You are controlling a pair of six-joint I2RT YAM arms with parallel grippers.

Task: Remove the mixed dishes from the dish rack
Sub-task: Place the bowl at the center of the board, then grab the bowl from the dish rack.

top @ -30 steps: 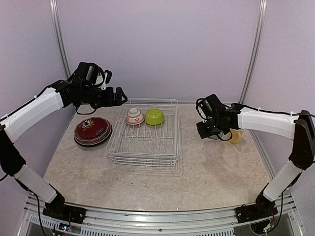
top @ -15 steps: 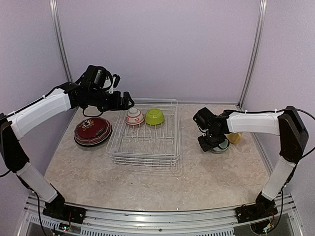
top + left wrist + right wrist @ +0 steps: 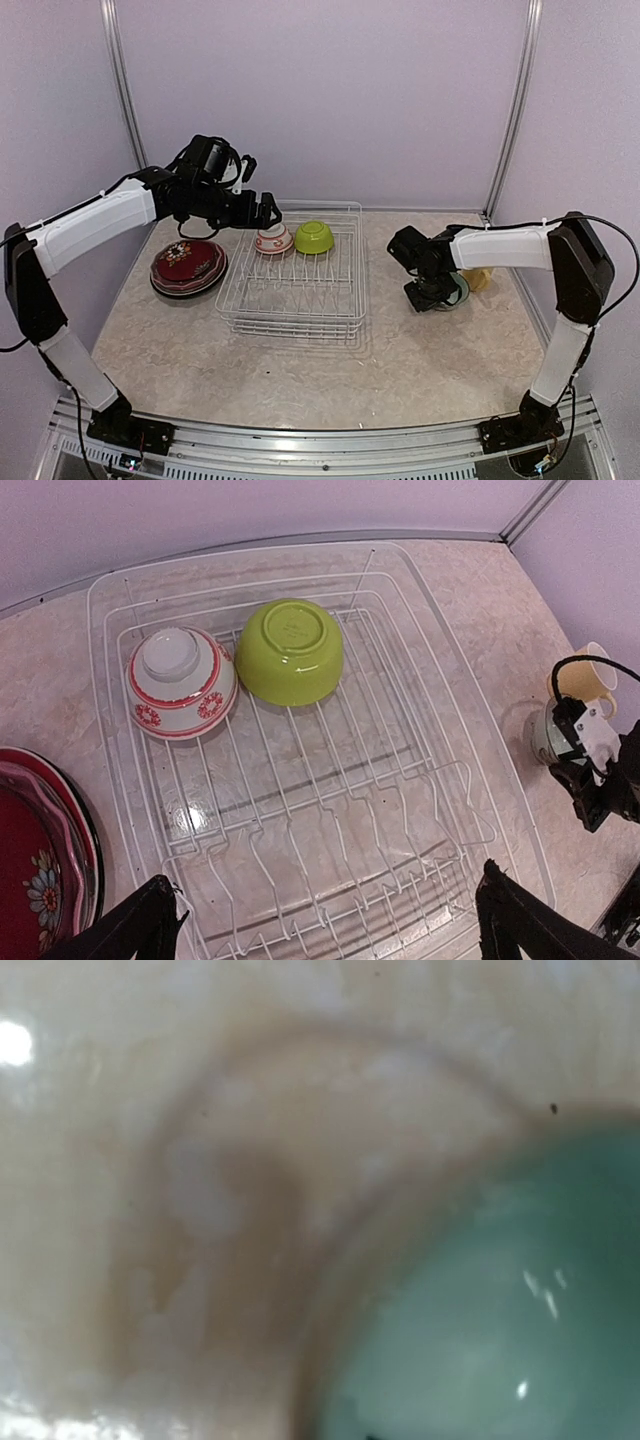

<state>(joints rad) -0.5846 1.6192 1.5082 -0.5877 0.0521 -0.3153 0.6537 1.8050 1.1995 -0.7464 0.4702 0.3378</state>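
While the left jaws hang wide open and empty, plates (image 3: pixel 188 266) lie left of them and the rack (image 3: pixel 290 300) sits below, a red-and-white bowl (image 3: pixel 272 238) and a lime bowl (image 3: pixel 314 236) upturned at its far end. The right jaws sit low at a pale green bowl (image 3: pixel 456 292) on the desk (image 3: pixel 300 370), a yellow mug (image 3: pixel 481 277) just behind; whether they grip it cannot be told.

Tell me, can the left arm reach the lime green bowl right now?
Probably yes. The left tool, open, hovers above the rack, and the lime green bowl lies with nothing over it; only the pink bowl sits close beside.
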